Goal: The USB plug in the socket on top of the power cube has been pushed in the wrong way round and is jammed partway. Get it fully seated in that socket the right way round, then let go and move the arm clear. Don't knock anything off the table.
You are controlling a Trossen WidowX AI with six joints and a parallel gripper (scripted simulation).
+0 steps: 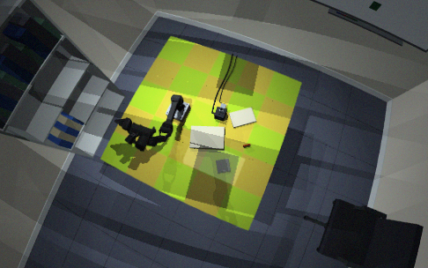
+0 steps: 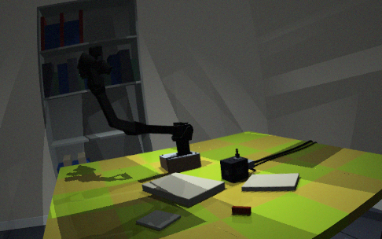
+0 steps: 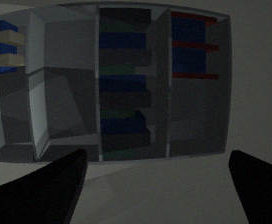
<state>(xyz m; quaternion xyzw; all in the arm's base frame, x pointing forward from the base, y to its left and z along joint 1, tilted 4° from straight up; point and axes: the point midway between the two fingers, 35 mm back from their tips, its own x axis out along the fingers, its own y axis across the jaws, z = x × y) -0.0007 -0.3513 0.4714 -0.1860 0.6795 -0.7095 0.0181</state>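
Observation:
The black power cube [image 1: 220, 115] [image 2: 234, 170] stands on the checkered table. A small dark plug [image 2: 236, 153] sticks up from its top in the exterior view; which way round it is and how deep it sits are too small to tell. My gripper [image 3: 161, 159] is open, with nothing between its fingers in the wrist view. The arm [image 1: 166, 129] [image 2: 110, 114] is raised and reaches away from the cube, toward the shelves. The cube and plug are not in the wrist view.
Black cables [image 1: 227, 79] [image 2: 285, 152] run from the cube toward a table edge. A large pale slab [image 1: 207, 137] [image 2: 183, 189] and a smaller one [image 1: 242, 117] [image 2: 271, 182] lie near the cube. A red block [image 1: 247, 145] [image 2: 241, 210] and a grey tile [image 1: 223, 166] [image 2: 158, 219] lie farther off. Shelves [image 3: 98, 90] stand beyond.

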